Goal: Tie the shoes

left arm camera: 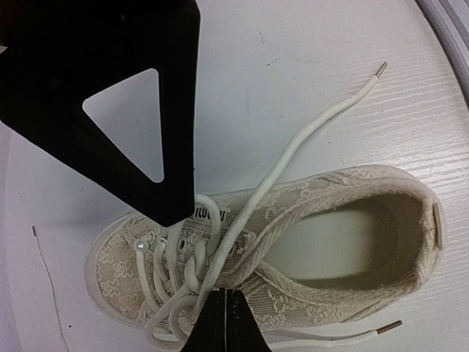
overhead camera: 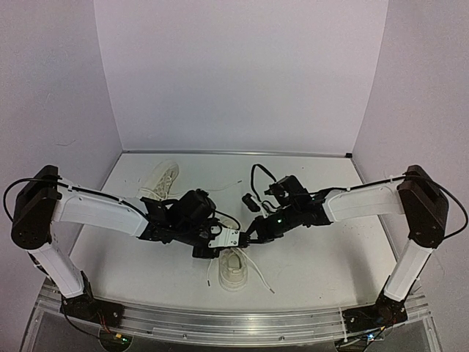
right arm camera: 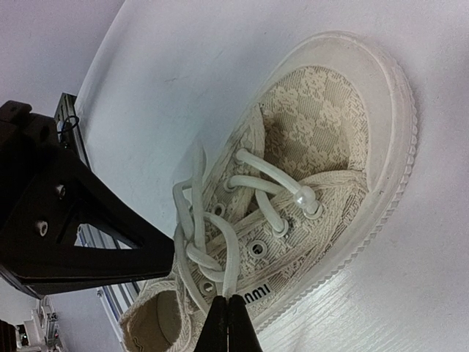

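Note:
One cream lace sneaker (overhead camera: 233, 269) lies at the front middle of the table, between both grippers. The other sneaker (overhead camera: 161, 181) lies at the back left, untouched. In the left wrist view the near sneaker (left arm camera: 352, 220) shows its opening, and my left gripper (left arm camera: 223, 323) is shut on a lace loop (left arm camera: 192, 290) over the tongue. One lace end (left arm camera: 344, 99) runs away across the table. In the right wrist view my right gripper (right arm camera: 229, 323) is shut on a lace loop (right arm camera: 233, 253) beside a loose knot (right arm camera: 196, 253). In the top view the left gripper (overhead camera: 236, 242) and the right gripper (overhead camera: 250, 235) almost meet.
The table's metal front rail (overhead camera: 220, 326) runs just in front of the near sneaker. White walls close the back and sides. A second lace end (left arm camera: 381, 328) trails by the sole. A thin thread (left arm camera: 45, 275) lies on the table left of the toe.

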You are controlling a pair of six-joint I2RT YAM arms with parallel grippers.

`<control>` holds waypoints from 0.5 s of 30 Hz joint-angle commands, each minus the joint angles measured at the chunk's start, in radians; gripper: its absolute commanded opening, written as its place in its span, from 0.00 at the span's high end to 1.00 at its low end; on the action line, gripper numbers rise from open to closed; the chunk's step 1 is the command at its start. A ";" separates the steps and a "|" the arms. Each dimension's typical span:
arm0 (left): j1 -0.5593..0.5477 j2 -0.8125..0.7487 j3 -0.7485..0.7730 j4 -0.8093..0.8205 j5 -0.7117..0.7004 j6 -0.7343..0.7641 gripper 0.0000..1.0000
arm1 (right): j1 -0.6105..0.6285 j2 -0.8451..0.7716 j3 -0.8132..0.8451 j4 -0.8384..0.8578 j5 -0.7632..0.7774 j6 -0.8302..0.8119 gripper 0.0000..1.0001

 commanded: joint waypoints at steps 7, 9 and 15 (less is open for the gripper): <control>-0.004 -0.041 0.037 0.042 -0.015 -0.013 0.89 | -0.003 0.013 0.032 0.028 -0.015 -0.005 1.00; -0.004 -0.038 0.039 0.042 -0.015 -0.013 0.88 | -0.003 0.013 0.032 0.028 -0.016 -0.003 1.00; -0.004 -0.017 0.054 0.043 -0.017 -0.007 0.87 | -0.002 0.013 0.033 0.028 -0.018 -0.003 1.00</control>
